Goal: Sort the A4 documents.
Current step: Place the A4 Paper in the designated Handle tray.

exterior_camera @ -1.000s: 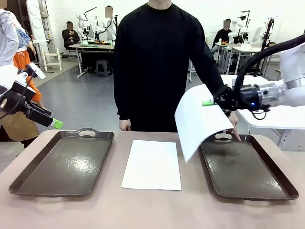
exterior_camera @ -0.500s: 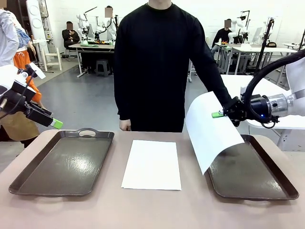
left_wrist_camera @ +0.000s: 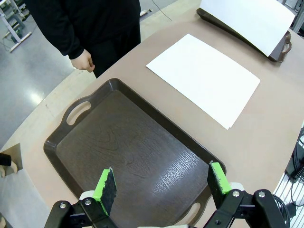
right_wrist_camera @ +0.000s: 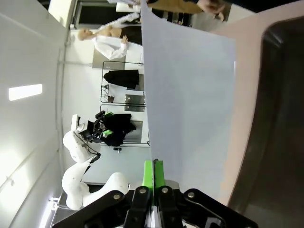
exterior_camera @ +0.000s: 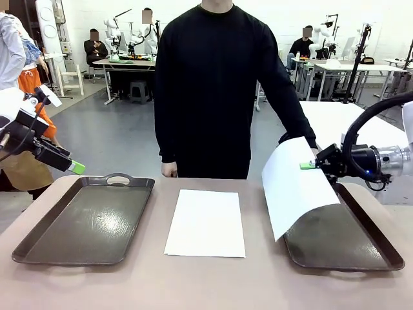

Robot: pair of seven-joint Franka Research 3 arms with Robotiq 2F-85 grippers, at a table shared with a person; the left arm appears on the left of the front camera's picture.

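So the right gripper (exterior_camera: 308, 166) has slid further out to the robot's right and dropped a little compared with a second ago, and the held sheet (exterior_camera: 293, 190) went along with it. It still hangs over the left half of the right tray (exterior_camera: 361, 239). The left arm hasn't budged at all.

The jaws on that right gripper are pressed together on the sheet's upper edge, green pads pinching the paper, which you can see really well in the right wrist view. The paper bows and droops from there, with its low corner down by the tray's left rim. I honestly can't tell if it's touching the tray or not.

The second sheet (exterior_camera: 206, 223) lies flat on the table (exterior_camera: 206, 284) between the two trays, touching neither one.

The left gripper (exterior_camera: 76, 168) hovers above the left tray (exterior_camera: 84, 219) with its fingers spread wide and nothing between them.

The person (exterior_camera: 219, 84) stands at the far edge, with one hand (exterior_camera: 169, 170) hanging by the table near the left tray's far handle.
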